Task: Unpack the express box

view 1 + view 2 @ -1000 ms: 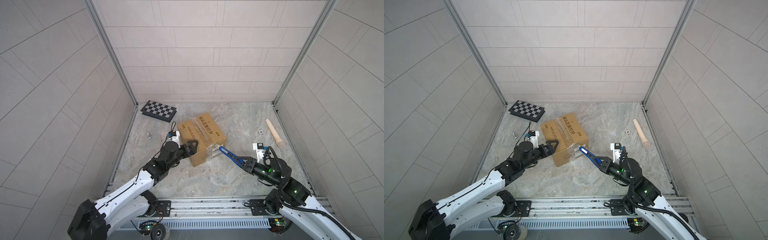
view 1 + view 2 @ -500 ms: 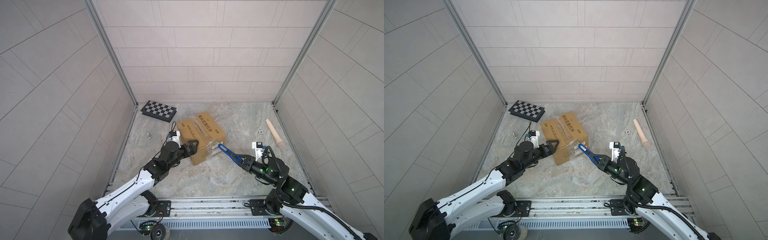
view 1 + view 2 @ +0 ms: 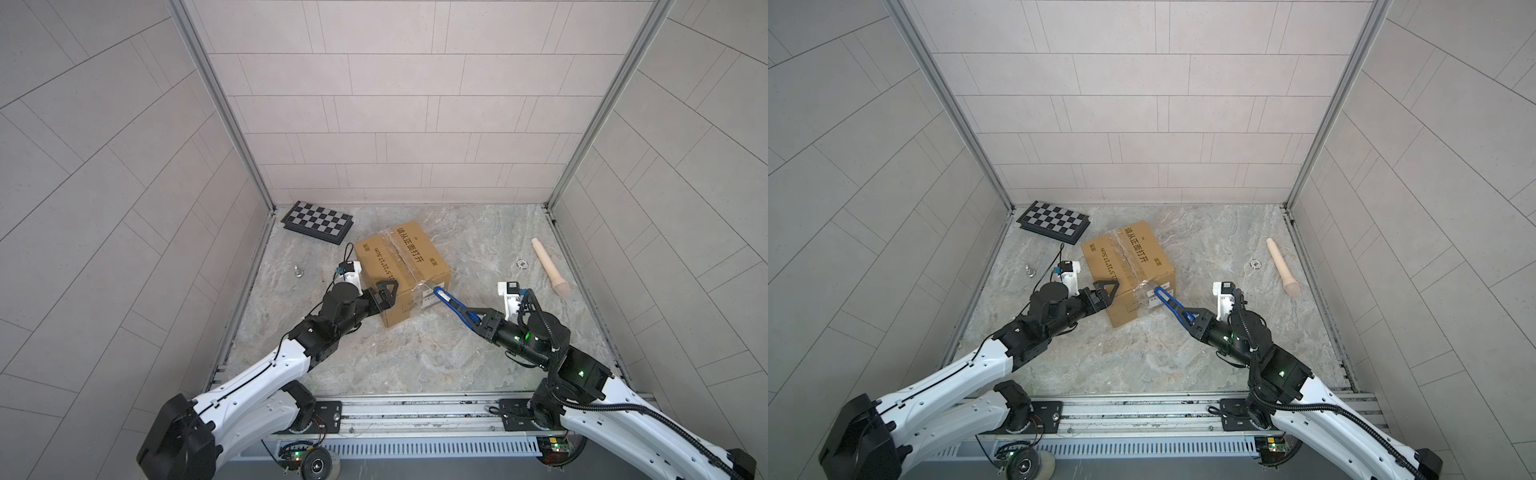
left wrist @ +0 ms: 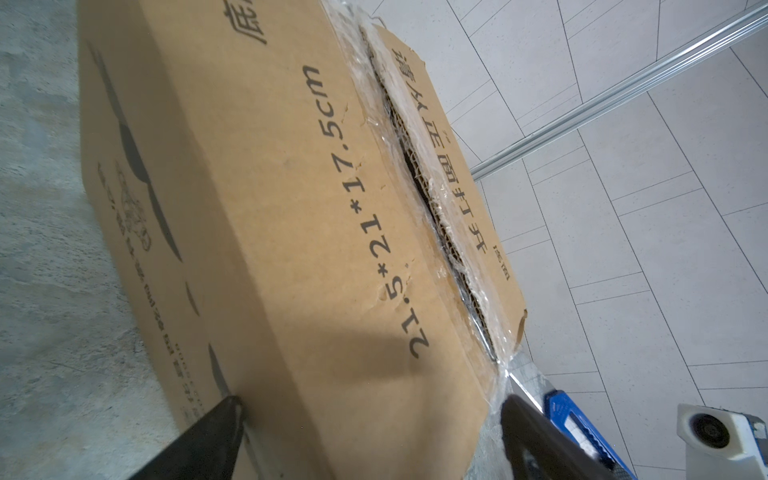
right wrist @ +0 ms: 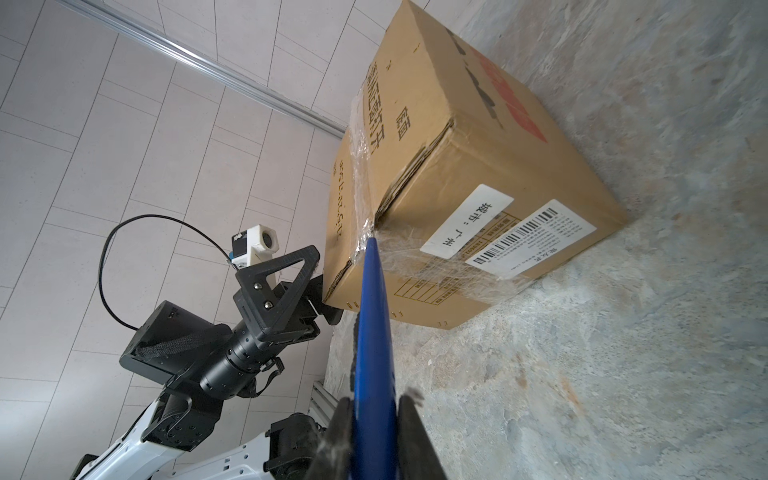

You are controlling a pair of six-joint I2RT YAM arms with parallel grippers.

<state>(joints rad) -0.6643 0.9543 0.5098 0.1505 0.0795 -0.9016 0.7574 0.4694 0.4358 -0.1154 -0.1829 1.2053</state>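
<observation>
The express box (image 3: 401, 266) (image 3: 1127, 262), a brown carton with black print, sits mid-floor. Along its top seam (image 4: 419, 178) the clear tape is split and a dark gap shows between the flaps. My left gripper (image 3: 387, 297) (image 3: 1105, 293) (image 4: 370, 403) is open and straddles the box's near-left corner, one finger on each side. My right gripper (image 3: 478, 319) (image 3: 1192, 315) (image 5: 376, 401) is shut on a blue knife (image 3: 451, 301) (image 5: 371, 316). The knife's tip rests in the crumpled tape (image 5: 365, 226) at the seam's near end, above the white labels (image 5: 528, 237).
A chequered board (image 3: 318, 222) lies at the back left. A small metal piece (image 3: 298, 271) sits by the left wall. A beige wooden rod (image 3: 548, 266) and a small ring (image 3: 520, 263) lie at the right. Tiled walls close three sides; a metal rail (image 3: 415, 411) runs along the front.
My right gripper has pushed the knife slightly further toward the box's near top edge. The left arm and the box have shifted slightly.
</observation>
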